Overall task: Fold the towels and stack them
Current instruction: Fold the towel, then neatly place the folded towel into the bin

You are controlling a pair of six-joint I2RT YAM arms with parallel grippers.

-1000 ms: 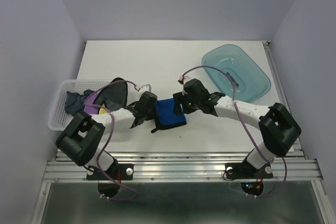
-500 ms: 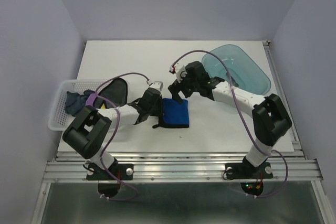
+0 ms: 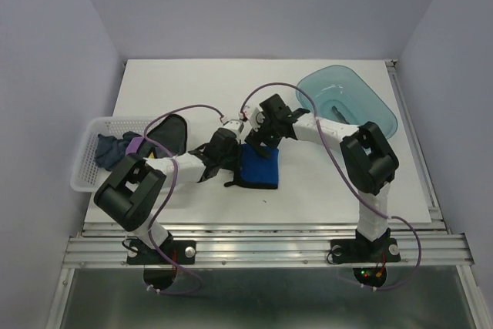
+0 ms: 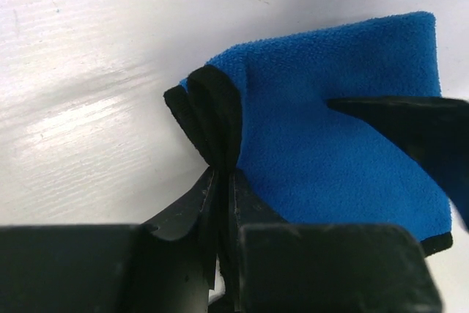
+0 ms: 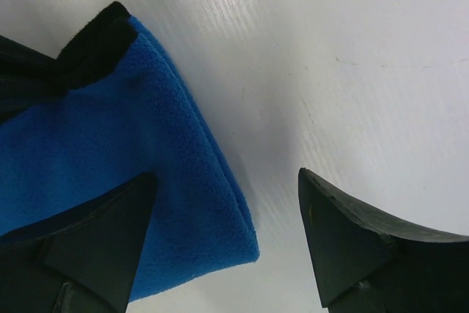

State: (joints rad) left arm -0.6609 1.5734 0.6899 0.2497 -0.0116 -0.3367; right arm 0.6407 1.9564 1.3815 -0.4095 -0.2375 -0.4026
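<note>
A bright blue towel (image 3: 259,166) with black edging lies folded on the white table between the two arms. My left gripper (image 3: 233,162) is shut on its black-edged corner (image 4: 212,119), which bunches between the fingers (image 4: 183,210). My right gripper (image 5: 226,175) hovers open over the towel's far corner; one finger (image 5: 102,240) is above the blue cloth (image 5: 110,152), the other above bare table. From above, the right gripper (image 3: 258,141) sits at the towel's back edge. A purple towel (image 3: 139,144) and a dark bluish towel (image 3: 110,149) lie in the basket.
A white mesh basket (image 3: 86,161) stands at the left edge, with a black cloth (image 3: 170,132) lying over its right end. A translucent teal tray (image 3: 347,105) sits at the back right. Purple cables loop above both arms.
My right gripper has let go of the blue towel, opened, and moved lower and slightly towards the back. The towel now lies folded flat. The left gripper shifted slightly right, still gripping.
</note>
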